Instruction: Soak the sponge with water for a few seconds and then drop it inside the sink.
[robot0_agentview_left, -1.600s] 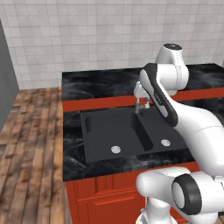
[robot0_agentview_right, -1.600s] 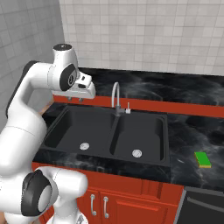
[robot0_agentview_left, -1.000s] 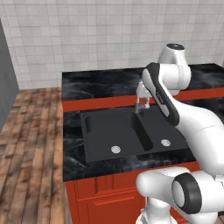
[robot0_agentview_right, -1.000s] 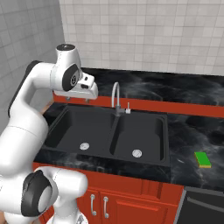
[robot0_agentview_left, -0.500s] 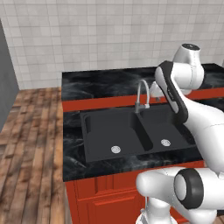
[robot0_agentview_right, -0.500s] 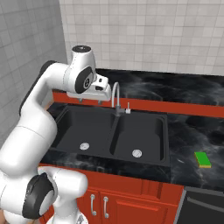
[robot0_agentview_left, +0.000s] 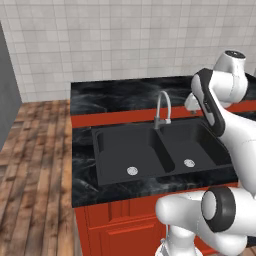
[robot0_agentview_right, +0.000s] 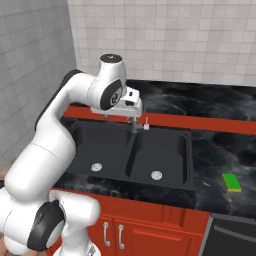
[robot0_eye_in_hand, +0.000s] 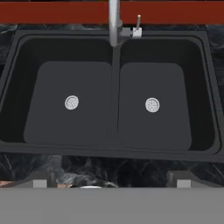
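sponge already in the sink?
No. In the right base view the sponge lies on the countertop to the right of the sink, outside both basins.

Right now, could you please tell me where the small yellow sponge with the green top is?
In the right base view, the sponge lies on the black marbled countertop, right of the matte black double-basin sink, near the front edge.

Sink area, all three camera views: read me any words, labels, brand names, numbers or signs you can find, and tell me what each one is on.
None: no readable text in any view.
The sink, the faucet, the sponge, the countertop, the wall tiles and the red cabinets carry no lettering, numbers or signs.
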